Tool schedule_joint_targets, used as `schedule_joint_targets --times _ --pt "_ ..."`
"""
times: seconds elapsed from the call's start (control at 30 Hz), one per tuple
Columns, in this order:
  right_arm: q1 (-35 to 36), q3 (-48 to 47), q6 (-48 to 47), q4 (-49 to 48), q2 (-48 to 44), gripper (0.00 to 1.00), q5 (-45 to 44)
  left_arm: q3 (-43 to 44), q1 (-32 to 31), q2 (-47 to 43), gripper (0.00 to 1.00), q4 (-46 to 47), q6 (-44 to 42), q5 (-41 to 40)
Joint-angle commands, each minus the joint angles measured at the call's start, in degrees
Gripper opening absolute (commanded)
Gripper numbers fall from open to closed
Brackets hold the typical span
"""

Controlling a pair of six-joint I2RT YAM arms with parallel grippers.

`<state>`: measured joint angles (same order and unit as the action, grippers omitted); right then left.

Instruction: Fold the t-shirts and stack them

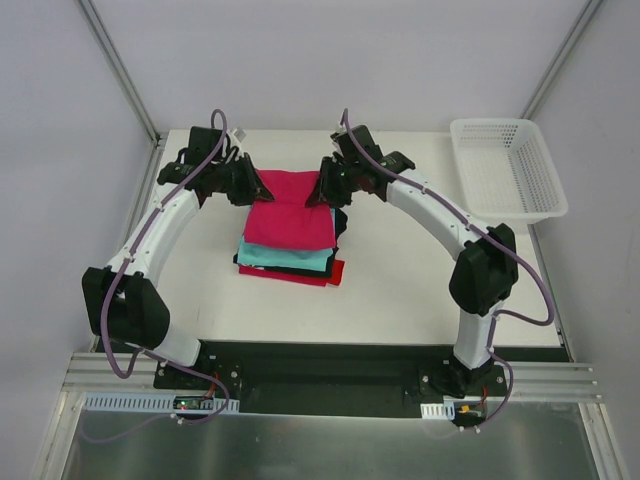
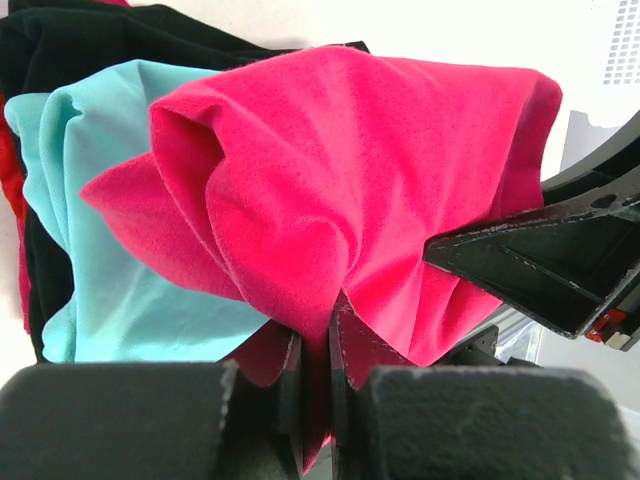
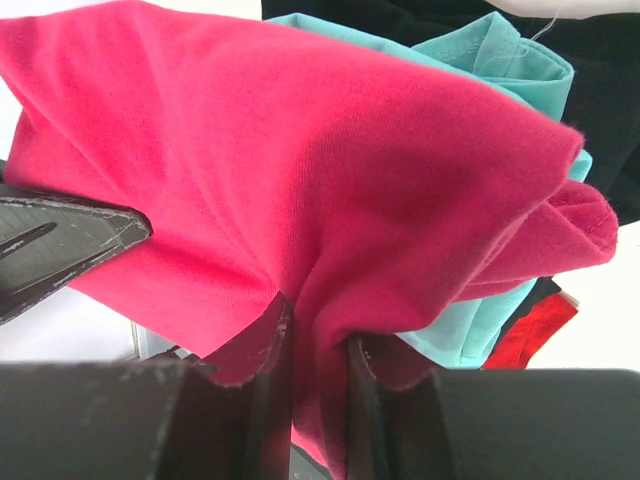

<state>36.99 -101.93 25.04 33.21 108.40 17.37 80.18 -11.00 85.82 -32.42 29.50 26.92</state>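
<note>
two grippers, one pink tee, right over the stack

left gripper [image 2: 315, 340] is clenched on the left edge of the pink tee [image 1: 290, 215], cloth bunched up between its jaws. right gripper [image 3: 315, 335] is clamped the same way on the right edge, so both arms have hold of it. the pink tee spans between them, gathered into folds at each grip, with its near part draped on top of the pile at mid-desk. under it is the teal tee [image 1: 285, 258], then a black tee [image 1: 265, 271], and the red tee [image 1: 325, 277] at the bottom, peeking out at the near right corner. the pile sits on the white desk [image 1: 400, 290] between the two arms. a white mesh basket [image 1: 505, 165] stands at the far right corner, well apart from the tees.
</note>
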Motion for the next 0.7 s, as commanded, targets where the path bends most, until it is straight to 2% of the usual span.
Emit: schedule_joint_targets --times 0.0,0.67 --pt "0.4 -2.9 0.8 -0.7 0.3 0.01 -0.5 -0.7 1.4 -2.9 0.00 0.3 -2.1 0.9" --pt "-0.2 -3.9 0.4 -1.7 3.6 0.01 0.5 2.9 2.7 2.9 0.00 0.5 -3.4 1.7"
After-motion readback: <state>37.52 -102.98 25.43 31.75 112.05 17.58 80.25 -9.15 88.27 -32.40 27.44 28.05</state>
